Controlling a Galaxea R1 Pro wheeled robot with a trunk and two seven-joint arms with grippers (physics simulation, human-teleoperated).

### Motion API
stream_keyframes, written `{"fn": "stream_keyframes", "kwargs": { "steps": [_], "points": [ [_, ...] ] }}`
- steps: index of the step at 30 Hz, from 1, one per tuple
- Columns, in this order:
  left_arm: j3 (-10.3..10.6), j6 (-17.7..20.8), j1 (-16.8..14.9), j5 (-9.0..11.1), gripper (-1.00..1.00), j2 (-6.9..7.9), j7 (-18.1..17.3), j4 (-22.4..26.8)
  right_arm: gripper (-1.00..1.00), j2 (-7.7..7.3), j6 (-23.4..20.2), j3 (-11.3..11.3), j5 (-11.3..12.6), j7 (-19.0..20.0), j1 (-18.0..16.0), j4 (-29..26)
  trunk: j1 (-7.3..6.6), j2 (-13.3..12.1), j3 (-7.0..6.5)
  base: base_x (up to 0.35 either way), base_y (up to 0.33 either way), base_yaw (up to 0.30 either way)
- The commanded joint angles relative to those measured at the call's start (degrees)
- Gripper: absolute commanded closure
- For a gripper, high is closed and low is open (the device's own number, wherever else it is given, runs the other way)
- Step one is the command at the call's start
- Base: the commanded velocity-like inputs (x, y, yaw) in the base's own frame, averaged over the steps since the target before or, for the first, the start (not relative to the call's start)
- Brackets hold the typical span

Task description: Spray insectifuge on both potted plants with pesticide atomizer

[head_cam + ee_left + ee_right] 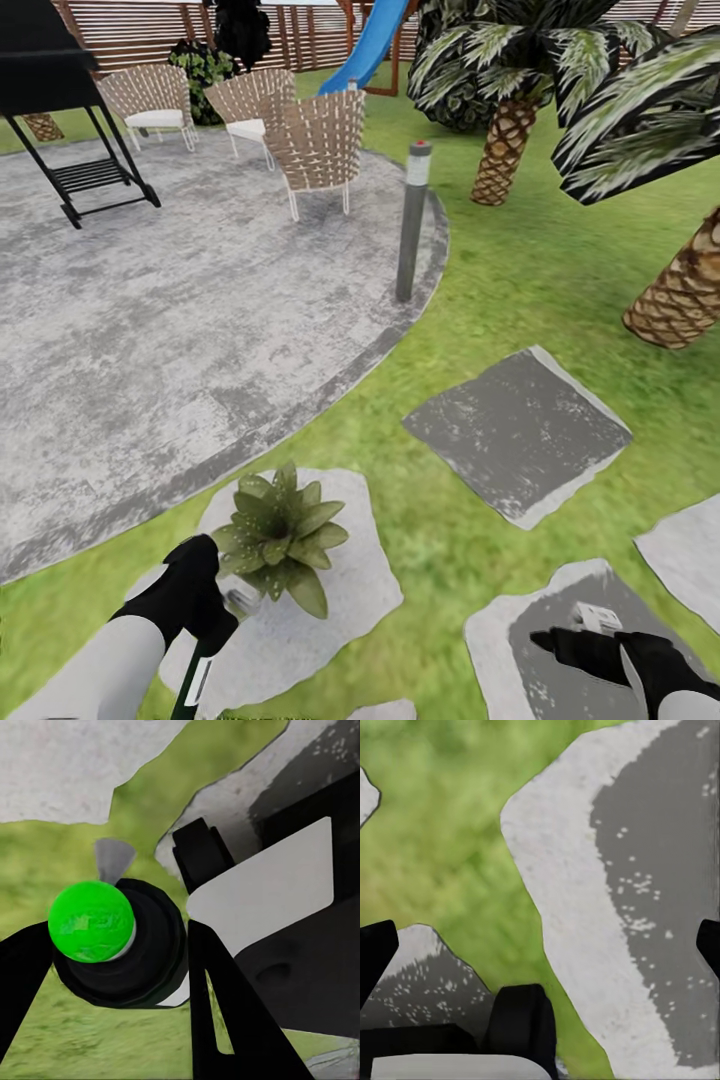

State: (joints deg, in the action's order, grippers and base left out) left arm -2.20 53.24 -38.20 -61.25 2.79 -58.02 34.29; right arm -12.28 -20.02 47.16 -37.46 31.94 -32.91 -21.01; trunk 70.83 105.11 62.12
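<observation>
One potted plant (280, 535), a low rosette of pointed green leaves, sits on a pale stepping stone (350, 590) near the bottom of the head view; its pot is hidden under the leaves. My left gripper (222, 608) is just left of the plant and shut on the pesticide atomizer (240, 600). In the left wrist view the atomizer's dark round body (154, 960), topped by a bright green ball (91, 921), sits between the black fingers (221, 997) of the left gripper (120, 971). My right gripper (552, 640) hovers low over a grey stone (590, 600), open and empty (540, 945).
A round grey patio (150, 300) lies ahead with wicker chairs (318, 140), a black stand (70, 110) and a grey bollard light (412, 220) at its edge. Palms (505, 140) (685, 290) stand to the right. Stepping stones (520, 430) cross the lawn; a blue slide (370, 45) and fence (150, 25) are behind.
</observation>
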Motion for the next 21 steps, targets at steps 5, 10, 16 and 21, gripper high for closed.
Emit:
{"fn": "stream_keyframes", "kwargs": {
  "steps": [5,10,16,21],
  "points": [
    [-0.2,0.3,0.0,-0.6,1.00,-0.07,-0.7,0.2,-1.00,0.52,-0.1,0.3,-0.7,0.4,0.0,-0.2,-0.02,0.0,0.04,0.001,-0.328,0.245],
    [-0.3,0.3,0.0,-0.7,1.00,0.02,-0.7,0.1,-1.00,0.47,-0.1,0.4,-0.7,0.5,0.0,0.0,-0.02,0.0,0.04,0.000,-0.103,0.245],
    [-0.3,0.3,0.0,-0.6,1.00,0.00,-0.7,0.1,-1.00,0.41,4.1,0.4,-0.6,0.5,0.0,0.1,-0.02,0.0,0.04,0.000,-0.004,0.245],
    [-0.3,0.4,0.0,-0.6,1.00,-0.05,-0.8,0.1,-1.00,0.41,6.3,0.4,-0.6,0.5,0.0,0.1,-0.02,0.0,0.04,0.000,-0.189,0.226]
  ]
}}
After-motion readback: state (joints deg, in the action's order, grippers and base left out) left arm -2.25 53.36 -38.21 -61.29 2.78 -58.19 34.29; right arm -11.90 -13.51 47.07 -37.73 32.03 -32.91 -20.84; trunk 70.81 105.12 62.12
